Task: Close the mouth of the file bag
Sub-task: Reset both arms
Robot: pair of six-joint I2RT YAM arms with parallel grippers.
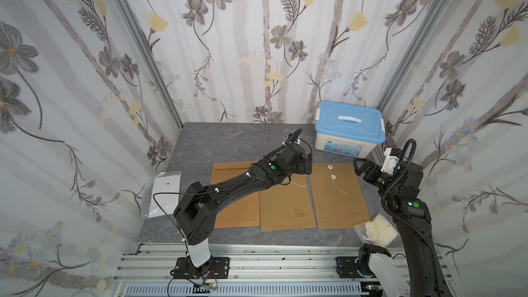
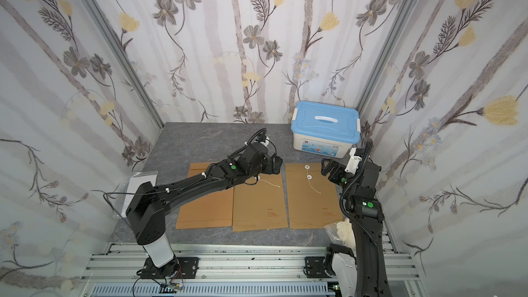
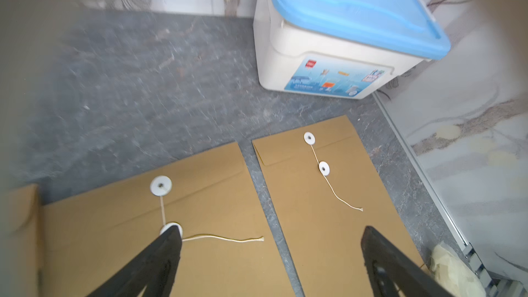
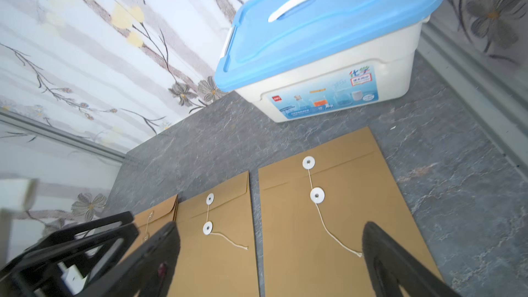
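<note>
Right beneath the left jaws, spread wide and gripping nothing, the middle file bag (image 3: 200, 267) lies flat on the table (image 3: 128, 95). One black finger (image 3: 160, 258) hides part of its lower white disc (image 3: 175, 226). The string (image 3: 223, 238) drops from the upper disc (image 3: 161, 186) to the lower one, and its loose tail rests on the brown paper between the jaws.

Over to the right jaws: released too, empty, with the right file bag (image 4: 343, 238) showing below and between them. Same picture there: flap folded down, cord (image 4: 324, 225) running disc to disc, tail trailing off toward one finger (image 4: 383, 252).

Out past the left jaws' other side, a third file bag (image 1: 237, 212) sits partly under the left arm (image 1: 243, 182), just beside the middle one.

Farther on, beyond both pairs of jaws, a white storage box (image 4: 328, 90) with a blue lid (image 4: 343, 18) stands in the corner, apart from the bags.
</note>
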